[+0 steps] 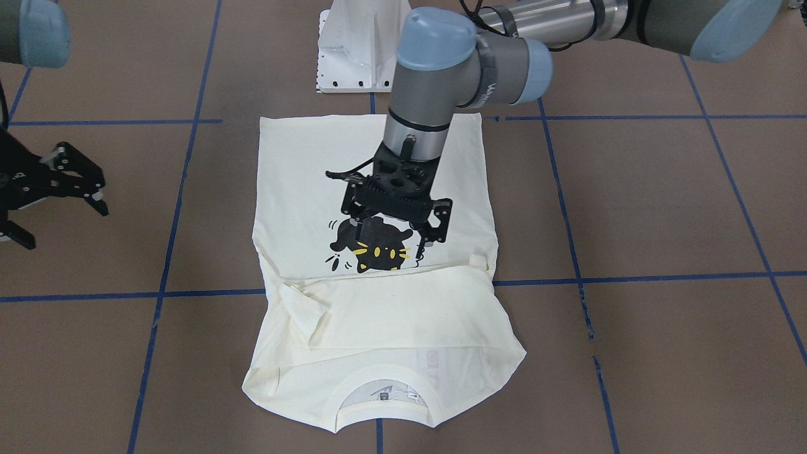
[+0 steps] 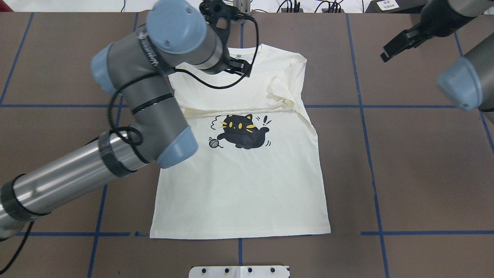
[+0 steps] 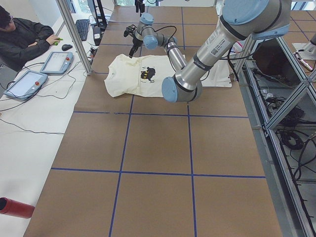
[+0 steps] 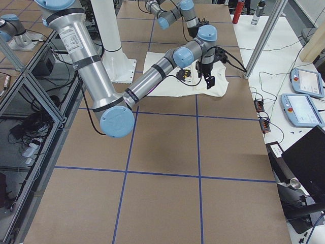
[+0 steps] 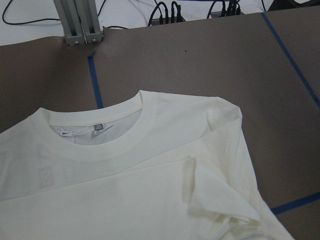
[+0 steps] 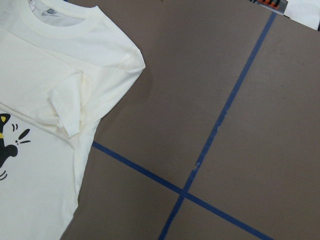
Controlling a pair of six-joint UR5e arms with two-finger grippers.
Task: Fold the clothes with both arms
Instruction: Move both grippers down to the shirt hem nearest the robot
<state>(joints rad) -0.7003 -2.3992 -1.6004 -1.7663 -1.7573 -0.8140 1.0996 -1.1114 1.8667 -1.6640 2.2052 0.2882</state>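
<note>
Lying flat mid-table: shirt (image 1: 302,189), cat print (image 2: 243,133) up, collar end away from the robot, sleeves folded in across the chest just beside the print. Left gripper (image 1: 391,243) hovers over the print, fingers apart, empty. Right gripper (image 1: 60,221) is off the shirt over the bare table (image 1: 630,189), fingers apart.

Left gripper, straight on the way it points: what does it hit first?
The T-shirt. The left gripper points down at it, open, nothing between. Contact looks near the cat print or the fold beside it; height is unclear.
</note>
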